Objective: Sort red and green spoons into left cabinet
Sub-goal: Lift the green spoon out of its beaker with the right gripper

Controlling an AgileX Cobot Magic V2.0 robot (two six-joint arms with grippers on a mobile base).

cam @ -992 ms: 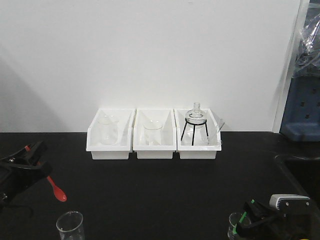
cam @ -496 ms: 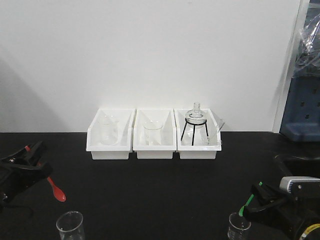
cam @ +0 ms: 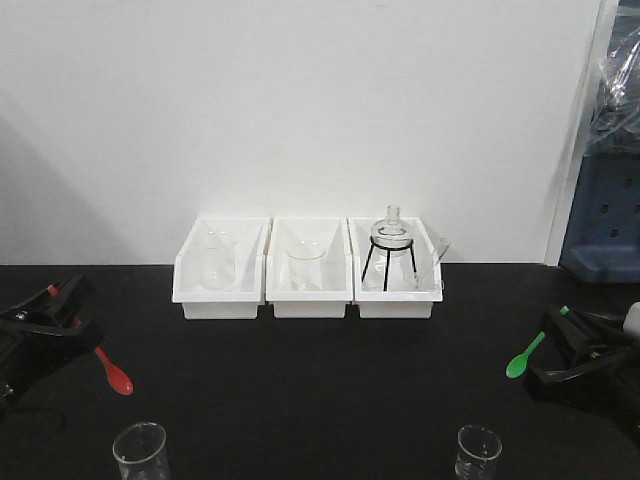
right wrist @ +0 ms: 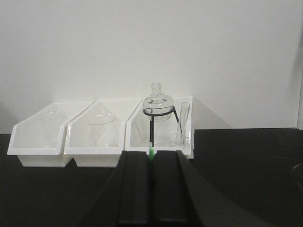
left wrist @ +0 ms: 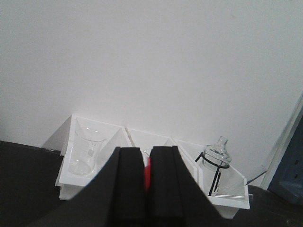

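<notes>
exterior front-facing view: the red spoon hangs over the black surface, handle pinched in the left hand. the green spoon is pinched in the right hand. both look light, thin, slippery; hold the handle.

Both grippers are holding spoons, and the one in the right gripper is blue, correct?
No. The right gripper holds a green spoon, not a blue one, as the exterior front-facing view shows. The left gripper does hold a spoon, the red spoon.
</notes>
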